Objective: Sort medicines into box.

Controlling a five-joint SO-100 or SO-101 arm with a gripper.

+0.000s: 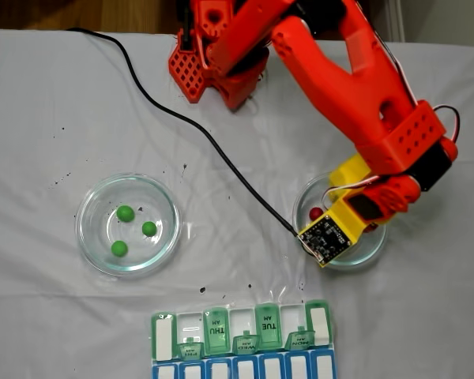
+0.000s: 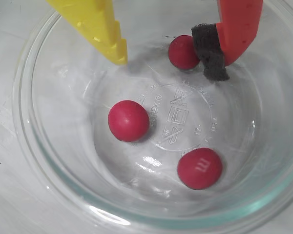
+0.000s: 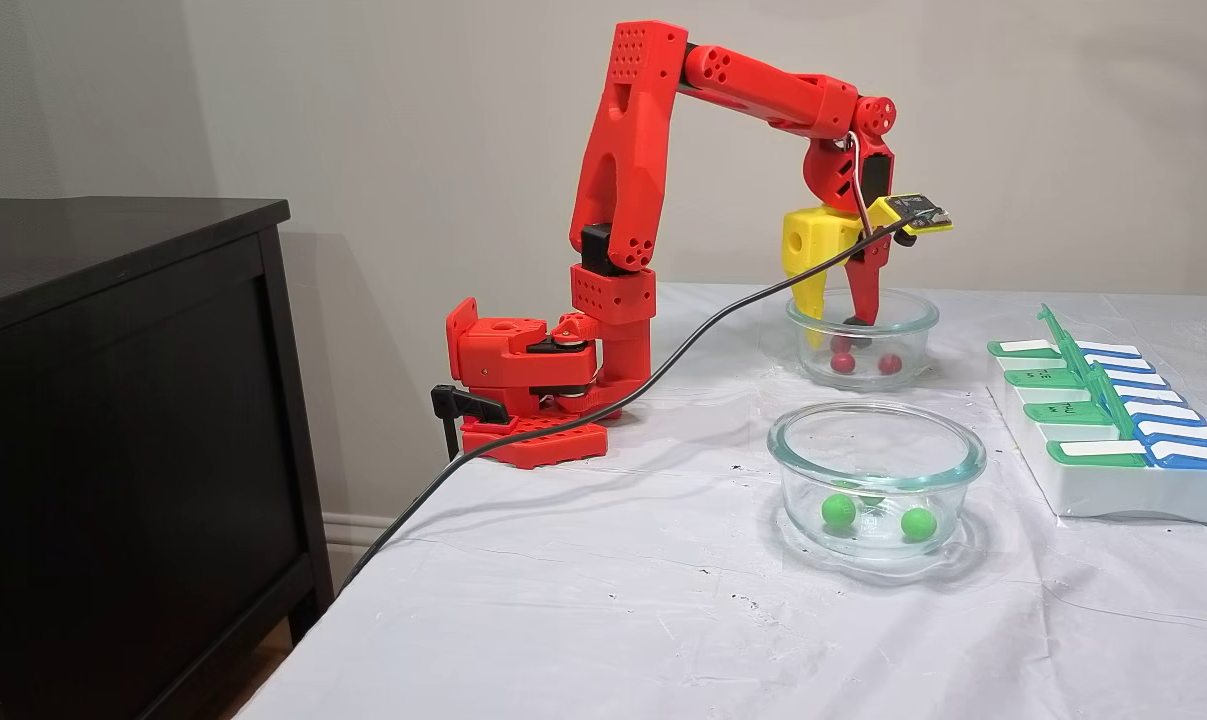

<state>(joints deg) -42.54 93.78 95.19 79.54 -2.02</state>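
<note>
Three dark red medicines (image 2: 129, 121) lie in a clear glass dish (image 2: 34, 136). My gripper (image 2: 168, 63) is open and lowered into that dish. Its yellow finger (image 2: 107, 34) and its red finger with a black pad (image 2: 212, 53) straddle one red pill (image 2: 182, 51), which sits right against the pad. A fixed view from the side shows the gripper (image 3: 841, 325) dipping into the far dish (image 3: 863, 300). Three green medicines (image 1: 125, 212) lie in the other dish (image 1: 87, 237). The box (image 1: 193, 320) sits at the table's front edge, several green lids raised.
A black cable (image 1: 182, 118) runs across the white cloth from the wrist camera board (image 1: 325, 237) to the table's edge. The arm's red base (image 1: 213, 63) stands at the back. A dark cabinet (image 3: 113, 400) stands beside the table.
</note>
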